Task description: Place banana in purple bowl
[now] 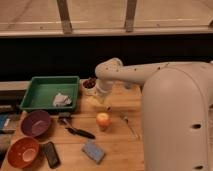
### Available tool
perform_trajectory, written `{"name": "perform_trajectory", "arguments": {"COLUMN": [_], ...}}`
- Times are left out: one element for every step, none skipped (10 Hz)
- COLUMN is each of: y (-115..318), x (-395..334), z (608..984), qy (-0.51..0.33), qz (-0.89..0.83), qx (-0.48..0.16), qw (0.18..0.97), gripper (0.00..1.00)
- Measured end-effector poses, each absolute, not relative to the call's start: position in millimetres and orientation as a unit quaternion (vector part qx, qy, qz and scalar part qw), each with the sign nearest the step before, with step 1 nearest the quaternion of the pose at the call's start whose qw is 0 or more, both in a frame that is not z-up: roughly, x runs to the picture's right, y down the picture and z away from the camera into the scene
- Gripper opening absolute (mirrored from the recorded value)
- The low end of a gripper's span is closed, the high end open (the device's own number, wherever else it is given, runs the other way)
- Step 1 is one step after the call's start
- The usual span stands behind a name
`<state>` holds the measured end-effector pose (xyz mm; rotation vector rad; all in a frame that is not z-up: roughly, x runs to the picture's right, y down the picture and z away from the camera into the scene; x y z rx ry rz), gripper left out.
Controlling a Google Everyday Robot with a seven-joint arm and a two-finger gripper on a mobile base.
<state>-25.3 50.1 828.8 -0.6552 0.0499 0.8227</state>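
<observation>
The banana [94, 102] is a pale yellow shape held above the wooden table, just right of the green tray's near corner. My gripper [103, 98] hangs from the white arm and points down with the banana held in its fingers. The purple bowl [35, 123] stands on the table at the left, in front of the tray and well left of the gripper. It holds nothing.
A green tray [45, 88] holds a white crumpled cloth [62, 100]. A small cup of dark red things [90, 83] stands behind the gripper. Also on the table are a round orange-yellow fruit [103, 120], a black brush [79, 132], an orange-brown bowl [23, 151], a black device [50, 154] and a blue sponge [93, 150].
</observation>
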Motion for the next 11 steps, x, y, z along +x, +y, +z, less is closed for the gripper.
{"name": "perform_trajectory", "arguments": {"y": [35.7,24.1,14.2,9.0,8.5,11.2,17.7,23.4,24.2,23.7,23.6], "x": [-32.8,-43.6,-58.2,-74.8,-93.8,-109.6,-132.1,-144.2,-146.1,-143.1,-142.1], "z": [820.9,814.0,808.0,804.0,797.8,791.6,779.3,771.0,770.0,771.1,771.3], "qy": [0.007,-0.008,-0.026,-0.044,-0.062,-0.075,-0.095,-0.103,-0.105,-0.103,-0.103], "qz": [0.385,0.374,0.361,0.347,0.33,0.317,0.297,0.286,0.284,0.286,0.287], "qx": [-0.314,-0.314,-0.316,-0.32,-0.327,-0.335,-0.354,-0.367,-0.368,-0.367,-0.367], "qw": [0.867,0.873,0.877,0.881,0.883,0.884,0.882,0.879,0.879,0.879,0.879], "gripper": [0.11,0.11,0.11,0.11,0.11,0.11,0.11,0.11,0.11,0.11,0.11]}}
